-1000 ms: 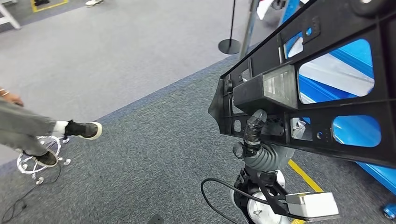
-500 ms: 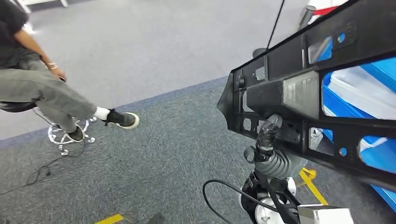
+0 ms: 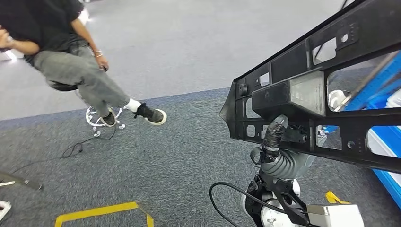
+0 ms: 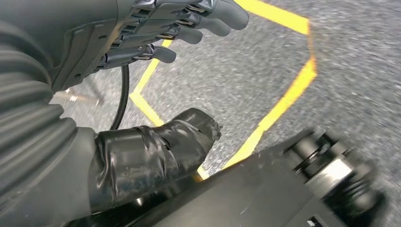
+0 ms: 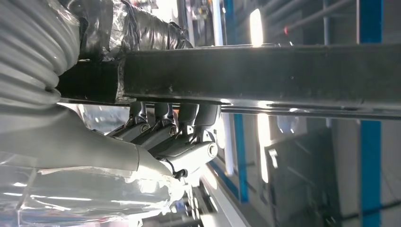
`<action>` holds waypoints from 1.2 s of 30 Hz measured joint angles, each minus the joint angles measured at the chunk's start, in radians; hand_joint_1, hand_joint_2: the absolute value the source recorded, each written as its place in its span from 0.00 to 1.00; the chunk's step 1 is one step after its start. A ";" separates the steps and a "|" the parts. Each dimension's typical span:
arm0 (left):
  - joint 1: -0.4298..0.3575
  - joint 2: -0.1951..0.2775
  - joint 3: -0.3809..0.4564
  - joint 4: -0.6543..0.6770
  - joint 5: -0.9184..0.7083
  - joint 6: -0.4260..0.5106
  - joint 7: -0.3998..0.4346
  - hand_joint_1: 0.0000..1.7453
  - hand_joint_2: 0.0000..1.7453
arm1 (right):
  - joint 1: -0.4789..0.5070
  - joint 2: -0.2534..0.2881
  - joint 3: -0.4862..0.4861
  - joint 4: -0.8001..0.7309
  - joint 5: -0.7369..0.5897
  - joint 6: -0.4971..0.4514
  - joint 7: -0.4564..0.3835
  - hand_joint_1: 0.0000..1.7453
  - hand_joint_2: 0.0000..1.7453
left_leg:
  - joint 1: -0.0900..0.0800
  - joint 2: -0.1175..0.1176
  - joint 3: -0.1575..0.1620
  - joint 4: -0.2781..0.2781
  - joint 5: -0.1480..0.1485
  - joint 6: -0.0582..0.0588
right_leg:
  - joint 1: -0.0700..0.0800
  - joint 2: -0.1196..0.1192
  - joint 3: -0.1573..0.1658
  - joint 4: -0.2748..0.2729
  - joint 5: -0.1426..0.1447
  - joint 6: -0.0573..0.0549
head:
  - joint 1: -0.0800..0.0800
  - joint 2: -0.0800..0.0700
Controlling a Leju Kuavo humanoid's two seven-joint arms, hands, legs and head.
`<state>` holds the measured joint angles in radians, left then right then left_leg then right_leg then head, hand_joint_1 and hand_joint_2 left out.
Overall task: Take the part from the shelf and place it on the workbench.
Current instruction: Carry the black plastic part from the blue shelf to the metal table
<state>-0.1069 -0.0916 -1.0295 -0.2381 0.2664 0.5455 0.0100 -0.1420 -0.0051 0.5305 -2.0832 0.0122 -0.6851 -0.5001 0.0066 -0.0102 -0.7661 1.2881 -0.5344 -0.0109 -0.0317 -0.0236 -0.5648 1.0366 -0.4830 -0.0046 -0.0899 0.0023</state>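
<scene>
The part (image 3: 331, 71) is a large black plastic frame with several openings, raised in front of me at the right of the head view. My right hand (image 3: 274, 137) grips its lower bar from beneath, the taped thumb lying on the near face. In the right wrist view the fingers (image 5: 165, 137) curl under the part's black bar (image 5: 283, 71) and the thumb presses on its other side. My left hand (image 4: 142, 47) hangs over the carpet with its fingers stretched out, holding nothing.
A person (image 3: 71, 71) sits on a stool (image 3: 101, 118) at the far left, one foot stretched onto the grey carpet. Yellow floor tape (image 3: 104, 210) marks the near floor, and a thin cable (image 3: 75, 149) lies by the stool. The blue shelf (image 3: 385, 179) stands behind the part at the right.
The whole view has swung: the seated person slid from the left edge toward the middle, and the blue shelf slipped off to the right. The part stays in my right hand.
</scene>
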 joint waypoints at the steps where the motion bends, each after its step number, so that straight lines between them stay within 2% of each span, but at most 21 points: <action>1: 0.001 0.001 -0.002 0.000 0.001 0.000 0.000 0.00 1.00 | 0.001 -0.001 0.000 0.001 -0.001 0.000 0.000 1.00 1.00 | 0.002 0.005 0.002 -0.010 0.017 0.000 | 0.000 -0.015 0.003 0.000 -0.003 0.000 | 0.000 0.000; 4: 0.003 0.002 -0.005 0.000 0.002 0.000 0.003 0.00 1.00 | 0.002 -0.002 -0.001 0.001 -0.003 0.000 0.000 1.00 1.00 | -0.005 0.047 0.094 -0.191 0.104 0.013 | 0.004 -0.053 0.018 -0.001 -0.014 0.006 | 0.000 0.000; 6: 0.001 0.002 -0.007 0.000 -0.003 0.003 0.006 0.00 1.00 | 0.001 -0.002 -0.002 0.001 -0.006 0.000 0.000 1.00 1.00 | -0.016 0.069 0.129 -0.259 0.114 0.027 | 0.008 -0.071 0.025 -0.005 -0.019 0.014 | 0.001 0.000; 8: 0.001 0.002 -0.013 0.000 -0.012 0.008 0.013 0.00 1.00 | 0.001 -0.003 -0.003 0.002 -0.012 0.000 0.000 1.00 1.00 | -0.019 0.054 0.130 -0.267 0.112 0.038 | 0.012 -0.089 0.032 -0.014 -0.020 0.024 | 0.001 0.000; 9: 0.003 0.003 -0.016 0.000 -0.016 0.011 0.018 0.00 1.00 | 0.001 -0.003 -0.003 0.003 -0.016 0.000 0.000 1.00 1.00 | -0.016 0.043 0.135 -0.274 0.114 0.042 | 0.011 -0.086 0.036 -0.014 -0.024 0.029 | 0.002 0.000; 11: 0.004 0.004 -0.024 0.000 -0.024 0.015 0.027 0.00 1.00 | 0.000 -0.004 -0.005 0.006 -0.024 0.000 -0.002 1.00 1.00 | -0.009 0.022 0.150 -0.294 0.120 0.052 | 0.010 -0.043 0.021 0.027 -0.052 0.036 | 0.007 0.000; 13: 0.002 0.004 -0.029 0.000 -0.027 0.017 0.032 0.00 1.00 | 0.000 -0.007 -0.007 0.010 -0.033 0.000 -0.004 1.00 1.00 | -0.007 0.001 0.157 -0.300 0.121 0.059 | 0.010 0.010 -0.040 0.141 -0.103 0.036 | 0.016 0.000; 15: 0.001 0.004 -0.031 0.000 -0.027 0.017 0.035 0.00 1.00 | 0.003 -0.010 -0.009 0.014 -0.037 0.000 -0.005 1.00 1.00 | -0.008 -0.025 0.157 -0.296 0.118 0.063 | 0.012 0.022 -0.104 0.241 -0.125 0.035 | 0.021 0.000; 16: 0.001 0.004 -0.032 0.000 -0.027 0.016 0.036 0.00 1.00 | 0.004 -0.012 -0.009 0.017 -0.037 0.000 -0.006 1.00 1.00 | -0.008 -0.041 0.157 -0.292 0.115 0.063 | 0.012 0.023 -0.115 0.244 -0.108 0.035 | 0.021 0.000; 17: 0.002 0.004 -0.035 0.000 -0.029 0.016 0.037 0.00 1.00 | 0.006 -0.013 -0.010 0.019 -0.038 0.000 -0.006 1.00 1.00 | -0.007 -0.057 0.157 -0.286 0.112 0.061 | 0.011 0.025 -0.107 0.211 -0.073 0.035 | 0.022 0.000; 19: 0.002 0.004 -0.042 0.000 -0.033 0.015 0.038 0.00 1.00 | 0.007 -0.016 -0.010 0.020 -0.038 0.000 -0.005 1.00 1.00 | -0.006 -0.087 0.153 -0.268 0.102 0.053 | 0.006 0.060 -0.062 0.092 -0.004 0.034 | 0.025 0.000; 20: 0.001 0.004 -0.046 0.000 -0.035 0.015 0.038 0.00 1.00 | 0.008 -0.017 -0.010 0.020 -0.038 0.000 -0.004 1.00 1.00 | -0.006 -0.100 0.147 -0.259 0.098 0.048 | 0.003 0.082 -0.044 0.049 0.011 0.033 | 0.027 0.000; 22: 0.001 0.005 -0.049 0.000 -0.034 0.012 0.040 0.00 1.00 | 0.011 -0.021 -0.011 0.019 -0.036 0.000 0.003 1.00 1.00 | -0.003 -0.121 0.134 -0.249 0.095 0.037 | 0.003 0.107 -0.032 0.023 0.008 0.028 | 0.031 0.000; 24: 0.003 0.006 -0.052 0.000 -0.029 0.009 0.046 0.00 1.00 | 0.013 -0.023 -0.011 0.019 -0.029 0.000 0.012 1.00 1.00 | 0.001 -0.130 0.126 -0.246 0.096 0.028 | 0.004 0.087 -0.029 0.019 0.010 0.017 | 0.032 0.000; 26: 0.003 0.007 -0.054 0.000 -0.026 0.005 0.054 0.00 1.00 | 0.013 -0.024 -0.011 0.020 -0.017 0.000 0.020 1.00 1.00 | -0.001 -0.085 0.101 -0.199 0.072 0.018 | 0.001 0.061 -0.022 0.013 0.011 0.006 | 0.027 0.000; 28: 0.000 0.008 -0.057 0.000 -0.026 0.002 0.060 0.00 1.00 | 0.015 -0.025 -0.011 0.021 -0.003 0.000 0.024 1.00 1.00 | -0.002 -0.024 0.042 -0.084 0.021 0.008 | 0.003 0.031 -0.016 0.010 0.008 -0.002 | 0.022 0.000; 30: -0.001 0.008 -0.060 0.000 -0.026 0.001 0.060 0.00 1.00 | 0.017 -0.027 -0.011 0.025 0.008 0.000 0.025 1.00 1.00 | 0.000 -0.002 -0.011 0.009 -0.005 0.005 | 0.007 -0.001 -0.012 0.010 0.002 -0.006 | 0.022 0.000; 31: 0.000 0.009 -0.062 0.000 -0.025 0.001 0.060 0.00 1.00 | 0.019 -0.027 -0.011 0.027 0.013 0.000 0.026 1.00 1.00 | 0.001 0.002 -0.014 0.011 0.006 0.006 | 0.008 -0.016 -0.008 0.010 -0.002 -0.006 | 0.021 0.000; 33: 0.001 0.010 -0.064 0.000 -0.017 -0.005 0.057 0.00 1.00 | 0.021 -0.028 -0.011 0.029 0.025 0.000 0.031 1.00 1.00 | -0.002 0.019 0.036 -0.086 0.065 0.018 | 0.012 -0.044 0.001 0.010 -0.009 -0.005 | 0.021 0.000; 34: 0.000 0.010 -0.064 0.000 -0.011 -0.012 0.055 0.00 1.00 | 0.021 -0.028 -0.011 0.029 0.034 0.000 0.035 1.00 1.00 | -0.009 0.044 0.072 -0.153 0.088 0.027 | 0.014 -0.056 0.006 0.009 -0.013 -0.003 | 0.022 0.000; 36: -0.002 0.011 -0.064 0.000 0.003 -0.028 0.052 0.00 1.00 | 0.021 -0.028 -0.012 0.030 0.049 0.000 0.043 1.00 1.00 | -0.024 0.081 0.117 -0.238 0.107 0.043 | 0.020 -0.078 0.015 0.005 -0.019 0.004 | 0.022 0.000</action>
<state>-0.1087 -0.0810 -1.0933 -0.2380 0.2691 0.5174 0.0616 -0.1209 -0.0330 0.5180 -2.0536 0.0612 -0.6851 -0.4567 -0.0172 0.0708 -0.6492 1.0497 -0.4271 0.0322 -0.0121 -0.1018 -0.5502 1.0418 -0.5022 -0.0003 -0.0676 0.0023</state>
